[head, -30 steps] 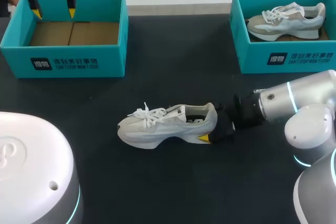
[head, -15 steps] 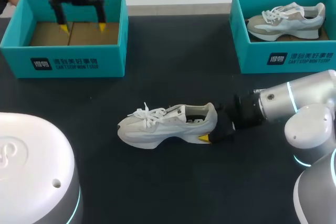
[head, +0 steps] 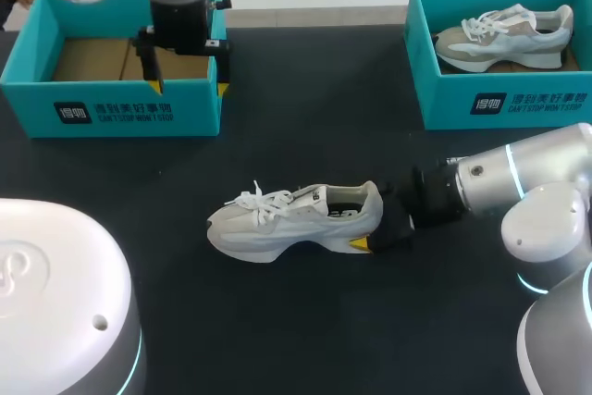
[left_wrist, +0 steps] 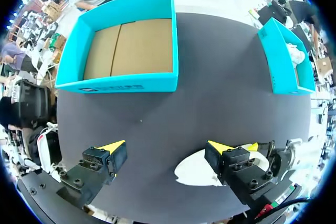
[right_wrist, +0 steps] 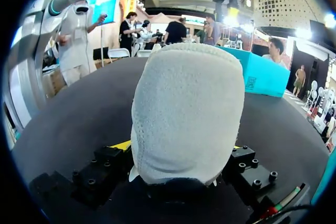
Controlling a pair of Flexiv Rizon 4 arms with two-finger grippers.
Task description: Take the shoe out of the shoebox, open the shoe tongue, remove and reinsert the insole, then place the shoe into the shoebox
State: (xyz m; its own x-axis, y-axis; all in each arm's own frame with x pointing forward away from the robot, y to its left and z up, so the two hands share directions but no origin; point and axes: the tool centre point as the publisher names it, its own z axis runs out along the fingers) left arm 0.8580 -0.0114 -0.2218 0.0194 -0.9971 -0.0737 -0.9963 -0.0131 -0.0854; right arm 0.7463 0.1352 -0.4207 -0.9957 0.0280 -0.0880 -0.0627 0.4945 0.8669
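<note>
Your desk (head: 305, 321) is a flat black surface that carries two teal boxes at its far side. The left shoebox (head: 111, 113) shows only its brown cardboard floor. The right shoebox (head: 504, 104), well apart from it at the far right, holds a second shoe (head: 504, 39) in grey and white, upright on its sole.

The shoe (head: 296, 219) you are working with, white with white laces, stands upright on its sole on the bare desk near the middle. Its toe points to your left and its heel to your right.

Your right pincer (head: 379, 224) comes in from the right at desk level and is closed on the heel. One yellow tip shows at the near side of the sole. In the right wrist view the grey heel cup fills the space between the two fingers, with both against it.

Your left pincer (head: 190, 85) hangs over the bare desk in front of the left shoebox, well apart from the shoe. Its fingers are spread wide and hold nothing. From its own wrist view the toe of the shoe shows just beside one finger (left_wrist: 231, 158), with the left shoebox ahead.
</note>
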